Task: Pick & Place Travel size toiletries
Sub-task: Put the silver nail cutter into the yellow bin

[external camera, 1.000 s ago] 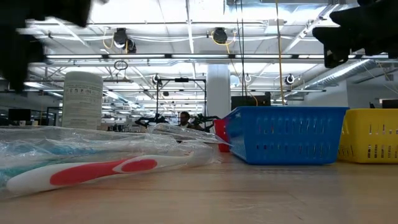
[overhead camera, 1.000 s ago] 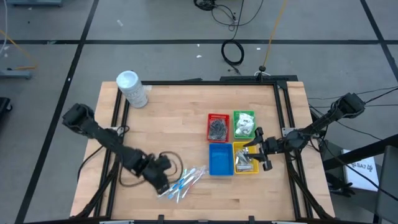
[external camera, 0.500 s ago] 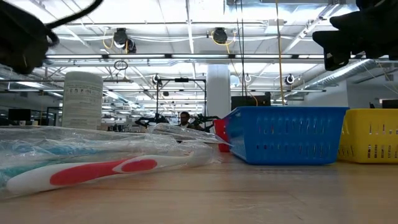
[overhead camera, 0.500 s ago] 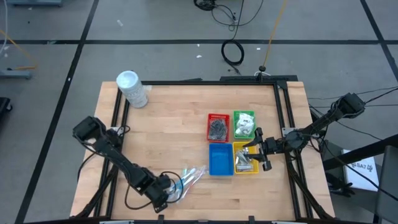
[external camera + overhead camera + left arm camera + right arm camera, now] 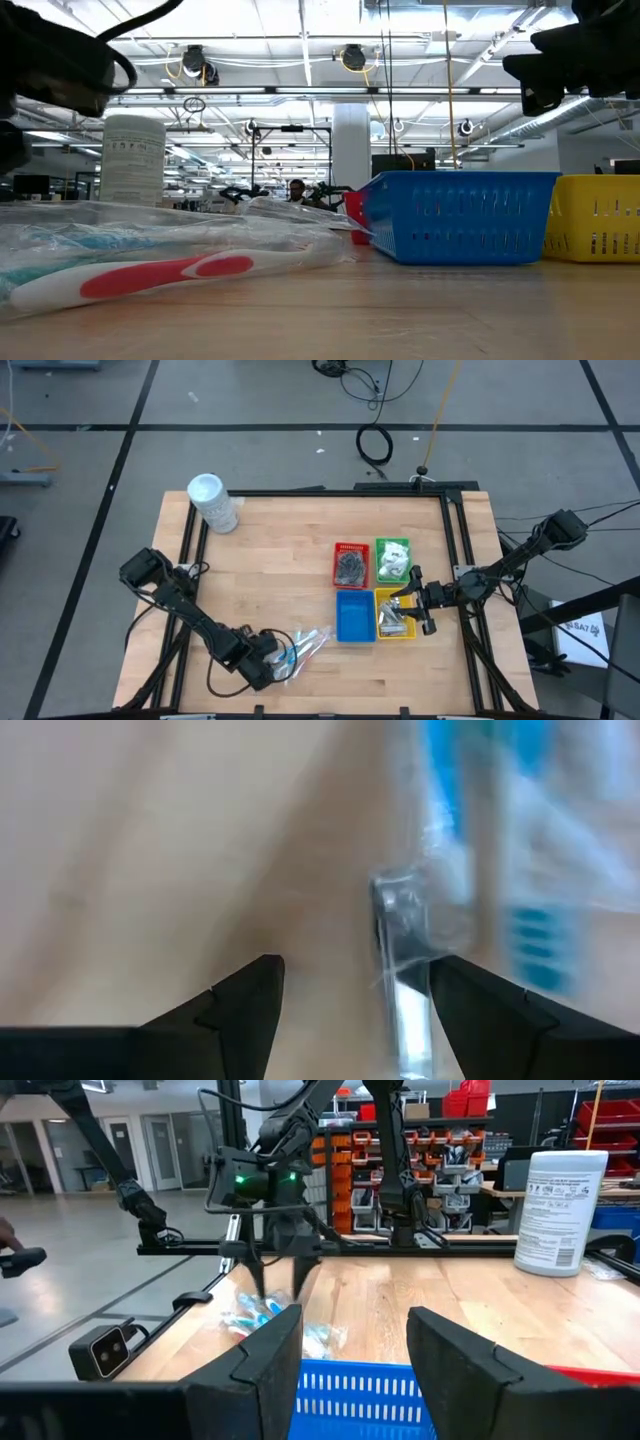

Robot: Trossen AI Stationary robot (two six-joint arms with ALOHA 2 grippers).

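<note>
Over the last second my left hand (image 5: 268, 666) had swung from beside the pile toward the near table edge and then crept back a little, so that it now sat at the near-left end of the heap of slim clear-wrapped blue-and-white sticks (image 5: 300, 649) on the light wooden table (image 5: 280, 580). I took this as the approach to a grasp being finished, with no stick lifted yet. In the left wrist view the two dark fingers (image 5: 240, 1010) were spread apart with mostly bare wood between them; the crinkled end of one wrapper (image 5: 405, 935) lay just inside the far finger, not clamped. Left arm pose: base at the table's left side, forearm reaching low across the near-left corner, wrist pointed almost straight down at the table. My right hand (image 5: 418, 610) had not moved; it hovered over the boundary between the yellow square tray (image 5: 396, 617) and the green square tray (image 5: 393, 559), fingers parted and empty as the right wrist view showed, looking over the blue square tray (image 5: 354, 615). Right arm came in from the table's right side, waiting. White packets showed in the green tray and dark bundles in the red square tray (image 5: 350, 564); the blue tray looked empty, so I judged the sticks were the part still to be placed. The tall white cylindrical tub (image 5: 212, 503) stood at the far-left corner, untouched.
</note>
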